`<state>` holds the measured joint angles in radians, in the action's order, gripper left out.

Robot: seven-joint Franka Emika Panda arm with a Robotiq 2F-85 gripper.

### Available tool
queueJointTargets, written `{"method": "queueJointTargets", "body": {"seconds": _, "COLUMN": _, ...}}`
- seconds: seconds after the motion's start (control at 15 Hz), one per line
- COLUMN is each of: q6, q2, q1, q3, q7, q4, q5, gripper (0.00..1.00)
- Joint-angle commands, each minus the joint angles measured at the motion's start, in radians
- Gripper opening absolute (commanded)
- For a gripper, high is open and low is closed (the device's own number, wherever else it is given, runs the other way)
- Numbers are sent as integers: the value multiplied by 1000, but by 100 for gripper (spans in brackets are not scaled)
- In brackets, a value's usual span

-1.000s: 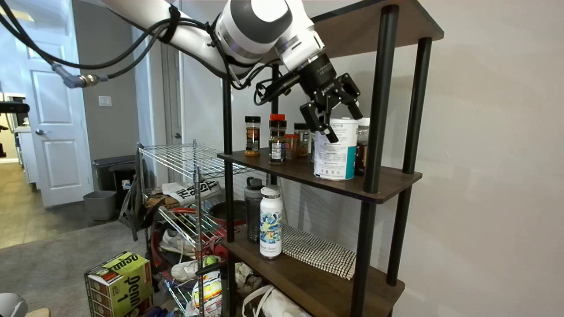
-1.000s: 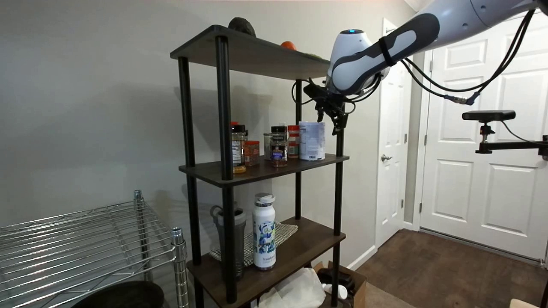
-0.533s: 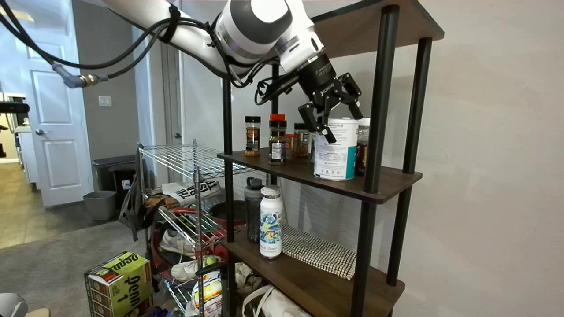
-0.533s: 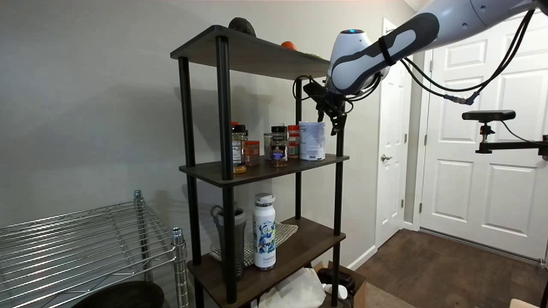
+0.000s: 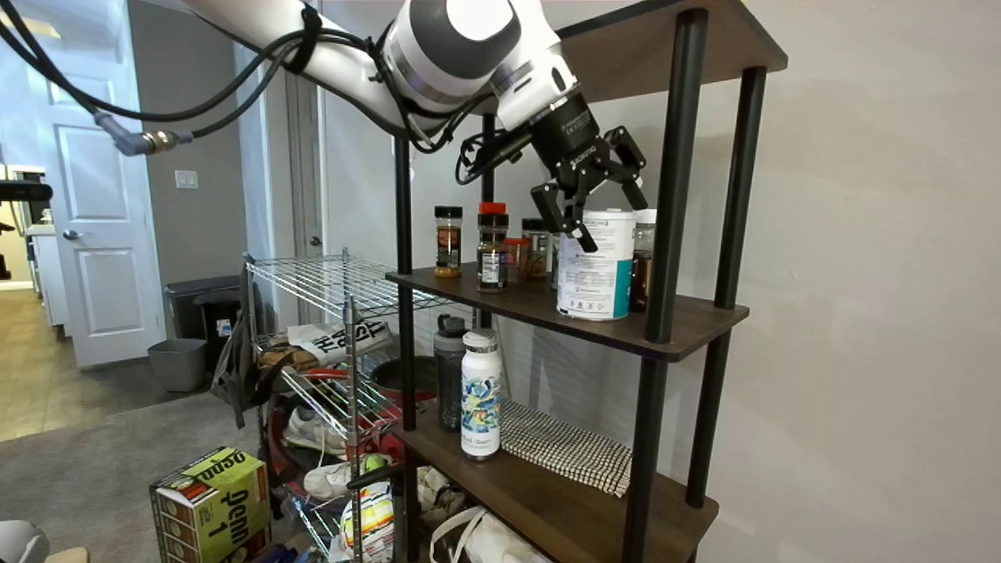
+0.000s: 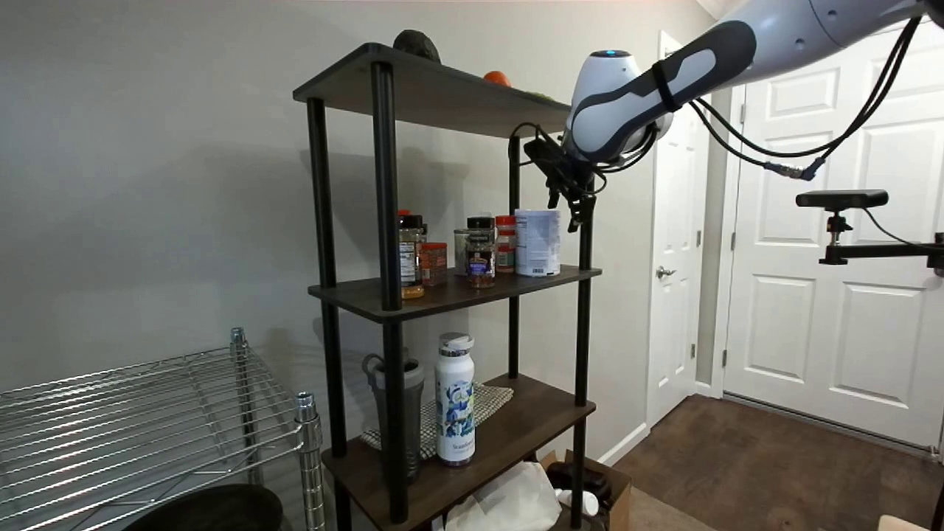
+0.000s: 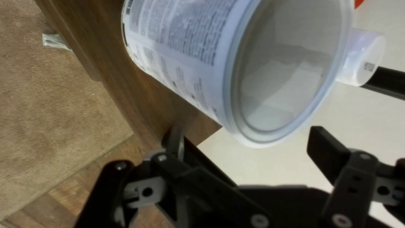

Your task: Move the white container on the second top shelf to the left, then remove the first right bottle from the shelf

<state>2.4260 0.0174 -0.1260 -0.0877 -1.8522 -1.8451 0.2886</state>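
Note:
The white container (image 5: pixel 588 274) is a tall tub with a teal patch. It stands upright near the right end of the second top shelf (image 5: pixel 696 314). It also shows in an exterior view (image 6: pixel 538 243) and the wrist view (image 7: pixel 186 47). My gripper (image 5: pixel 610 216) is open and empty above the tub's rim; in the wrist view (image 7: pixel 248 139) the rim lies ahead of the parted fingers. A white-capped bottle with brown contents (image 5: pixel 641 274) is partly hidden behind the tub. A small dark bottle with an orange label (image 5: pixel 448 242) stands at the left. I cannot tell which is the first right bottle.
The top shelf board (image 6: pixel 435 96) is above the gripper. A black pole (image 5: pixel 676 180) stands right of it. Several spice bottles, including a black-capped one (image 6: pixel 481 254) and a red-capped one (image 6: pixel 506 243), stand left of the tub. A wire rack (image 5: pixel 344 274) stands left.
My gripper has only turned slightly above the tub. The tub and the bottles have not moved.

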Motion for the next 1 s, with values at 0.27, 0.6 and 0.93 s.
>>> {"method": "queueJointTargets", "body": {"seconds": 0.27, "q6": 53, "q2": -31, "q1": -1, "q3": -25, "q7": 24, "q4": 12, "q5": -76, "gripper": 100}}
{"method": "queueJointTargets", "body": {"seconds": 0.6, "q6": 51, "q2": -49, "q1": 9, "q3": -21, "q7": 79, "q4": 3, "q5": -121, "gripper": 100}}
{"method": "queueJointTargets", "body": {"seconds": 0.93, "q6": 47, "q2": -42, "q1": 14, "q3": -18, "q7": 126, "q4": -17, "q5": -124, "gripper": 100}}
